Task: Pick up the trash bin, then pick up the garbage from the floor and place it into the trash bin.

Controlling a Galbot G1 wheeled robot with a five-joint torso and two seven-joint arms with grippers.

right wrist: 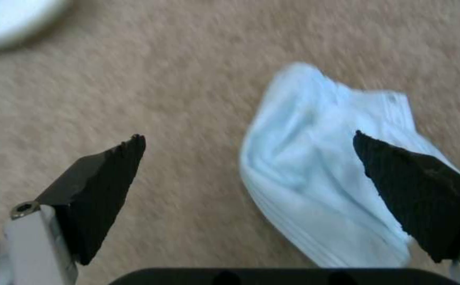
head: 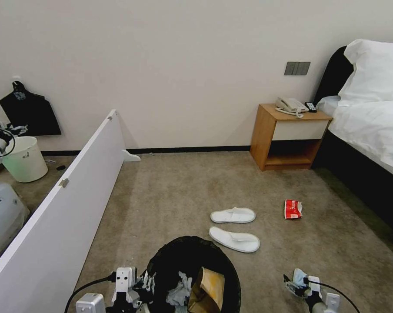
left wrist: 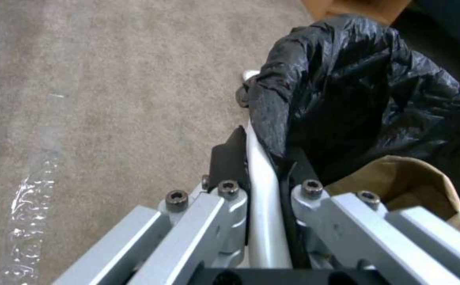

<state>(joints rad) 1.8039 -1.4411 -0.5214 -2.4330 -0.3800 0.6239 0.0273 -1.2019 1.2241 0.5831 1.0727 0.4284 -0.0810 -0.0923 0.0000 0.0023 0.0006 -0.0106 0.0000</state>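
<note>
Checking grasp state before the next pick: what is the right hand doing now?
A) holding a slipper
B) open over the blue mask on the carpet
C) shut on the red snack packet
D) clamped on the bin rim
B: in the right wrist view the right hand is open, its fingers spread apart above the pale blue mask lying on the carpet.

Bare carpet (right wrist: 198, 99) (nothing in the way) surrounds the mask (right wrist: 319, 166).
</note>
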